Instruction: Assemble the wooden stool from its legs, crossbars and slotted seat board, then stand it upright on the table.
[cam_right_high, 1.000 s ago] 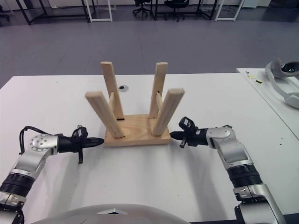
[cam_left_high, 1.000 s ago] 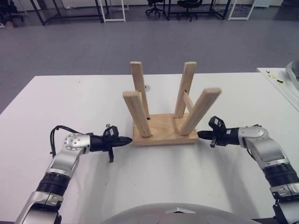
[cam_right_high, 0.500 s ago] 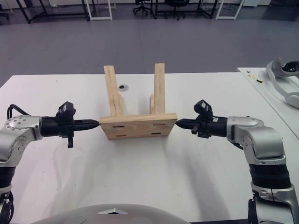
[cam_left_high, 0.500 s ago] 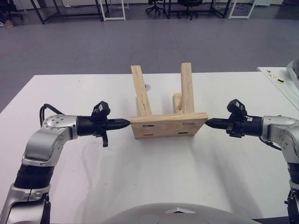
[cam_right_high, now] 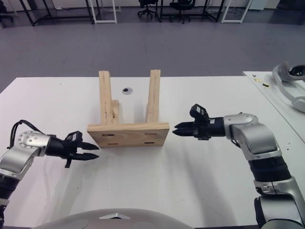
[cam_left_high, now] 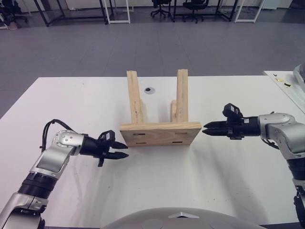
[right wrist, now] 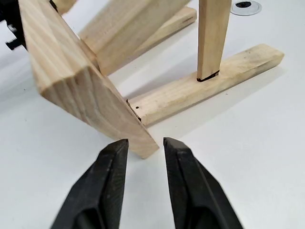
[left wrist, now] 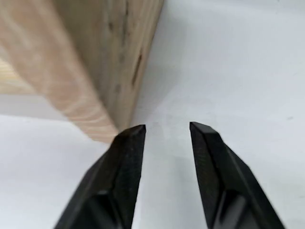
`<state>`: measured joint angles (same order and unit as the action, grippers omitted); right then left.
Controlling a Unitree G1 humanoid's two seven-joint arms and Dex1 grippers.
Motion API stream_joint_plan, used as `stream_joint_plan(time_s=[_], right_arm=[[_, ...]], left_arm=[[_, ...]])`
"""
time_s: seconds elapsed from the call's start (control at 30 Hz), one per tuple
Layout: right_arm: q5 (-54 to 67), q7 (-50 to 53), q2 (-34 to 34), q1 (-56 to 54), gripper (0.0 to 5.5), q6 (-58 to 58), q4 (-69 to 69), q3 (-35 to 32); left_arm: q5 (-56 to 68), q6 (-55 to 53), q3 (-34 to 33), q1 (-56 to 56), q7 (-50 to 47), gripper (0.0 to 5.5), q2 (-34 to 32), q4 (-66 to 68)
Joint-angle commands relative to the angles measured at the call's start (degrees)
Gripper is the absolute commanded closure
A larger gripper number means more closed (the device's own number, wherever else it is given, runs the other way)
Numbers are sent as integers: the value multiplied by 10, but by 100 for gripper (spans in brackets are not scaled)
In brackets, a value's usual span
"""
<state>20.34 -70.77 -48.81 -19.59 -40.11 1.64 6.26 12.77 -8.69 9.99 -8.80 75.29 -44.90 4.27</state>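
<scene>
One round grommet lies on the table behind the stool.

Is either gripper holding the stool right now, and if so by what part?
Nothing is held. The left gripper and right gripper are both open, each just off one end of the seat board.

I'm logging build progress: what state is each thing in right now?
Stool: assembled, lying on its side, not yet upright.
Left gripper: open, by the stool's left end, holding nothing.
Right gripper: open, by the stool's right end, holding nothing.
</scene>
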Motion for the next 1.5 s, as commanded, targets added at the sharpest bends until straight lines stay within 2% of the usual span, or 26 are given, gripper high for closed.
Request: stream_joint_plan(time_s=[0.03,0.17,0.27,0.43,0.63,0.7,0.87,1.33,1.37,1.5], right_arm=[[-37,-18,-16,-26,377,62,-48,24],[-10,-44,-8,-26,373,62,-30,15],[-1,-51,3,-33,373,62,-29,19],[-24,-4,30,-23,373,74,-42,28],[-24,-60,7,-9,373,87,-30,52],[-25,-53,19,-14,373,88,-36,52],[-32,-43,31,-13,319,98,-41,57],[-33,-22,61,-9,344,108,-38,63],[-34,-22,64,-11,347,110,-40,64],[-49,4,78,-19,274,124,-57,61]], left_arm=[[-19,55,-1,-21,-2,317,1,33],[-30,131,-15,-22,5,256,-13,70],[-35,165,-21,-32,19,256,-27,108],[-53,196,-15,-47,-11,256,-3,137],[-47,211,-19,-58,-7,256,3,162],[-44,209,-18,-70,-3,256,6,174],[-43,221,-26,-88,-11,178,15,201],[-15,215,-26,-97,6,164,48,181],[-14,213,-26,-100,6,147,49,183],[-12,204,-27,-106,9,82,52,185]])
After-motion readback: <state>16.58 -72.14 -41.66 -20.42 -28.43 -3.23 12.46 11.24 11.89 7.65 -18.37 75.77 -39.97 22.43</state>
